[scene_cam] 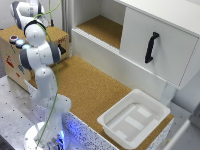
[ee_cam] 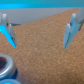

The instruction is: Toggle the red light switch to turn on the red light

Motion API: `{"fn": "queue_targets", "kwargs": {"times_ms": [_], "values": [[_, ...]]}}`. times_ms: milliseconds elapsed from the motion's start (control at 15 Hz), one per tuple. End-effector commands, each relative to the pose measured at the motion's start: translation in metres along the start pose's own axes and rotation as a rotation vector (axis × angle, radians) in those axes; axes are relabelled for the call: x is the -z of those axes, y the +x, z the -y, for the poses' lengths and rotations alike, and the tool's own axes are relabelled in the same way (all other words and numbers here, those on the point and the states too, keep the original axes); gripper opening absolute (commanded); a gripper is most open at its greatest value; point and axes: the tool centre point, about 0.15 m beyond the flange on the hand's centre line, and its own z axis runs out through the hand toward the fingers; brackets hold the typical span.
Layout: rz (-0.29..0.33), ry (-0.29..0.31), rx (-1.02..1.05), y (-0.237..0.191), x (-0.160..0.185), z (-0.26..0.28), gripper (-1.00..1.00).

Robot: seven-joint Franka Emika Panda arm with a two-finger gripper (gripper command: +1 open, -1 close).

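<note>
The wooden box (scene_cam: 56,34) stands at the back of the exterior view's left, partly behind my arm (scene_cam: 40,55). On its top sits the small dark-red light (scene_cam: 13,38), with a bluish-white round cap (scene_cam: 20,43) beside it. Small red marks (scene_cam: 10,62) show on the box's front face; I cannot make out a switch. My gripper's fingers are hidden in the exterior view. In the wrist view my gripper (ee_cam: 38,31) is open and empty above a cork-brown surface (ee_cam: 45,55). A round cap with a pale bluish rim (ee_cam: 6,66) lies at the picture's edge, beyond one fingertip (ee_cam: 7,31).
A white cabinet with a black handle (scene_cam: 151,47) and an open shelf (scene_cam: 102,27) stands at the back. A white plastic tray (scene_cam: 134,117) sits on the cork tabletop (scene_cam: 90,85) at the exterior view's right. A black part (scene_cam: 61,49) sticks out from the box.
</note>
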Motion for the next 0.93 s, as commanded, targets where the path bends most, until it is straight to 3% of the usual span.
{"fn": "queue_targets", "kwargs": {"times_ms": [0, 67, 133, 267, 467, 600, 867], "values": [[0.181, -0.263, 0.035, 0.016, 0.012, 0.059, 1.0], [0.196, -0.314, 0.019, 0.015, 0.011, 0.066, 1.0], [0.207, -0.306, -0.023, 0.016, 0.008, 0.069, 1.0], [0.258, -0.361, -0.077, 0.018, -0.004, 0.067, 1.0], [0.28, -0.269, -0.164, 0.024, -0.008, 0.051, 1.0], [0.261, -0.199, -0.175, 0.033, -0.004, 0.06, 1.0], [0.247, -0.174, -0.158, 0.044, 0.003, 0.075, 1.0]]}}
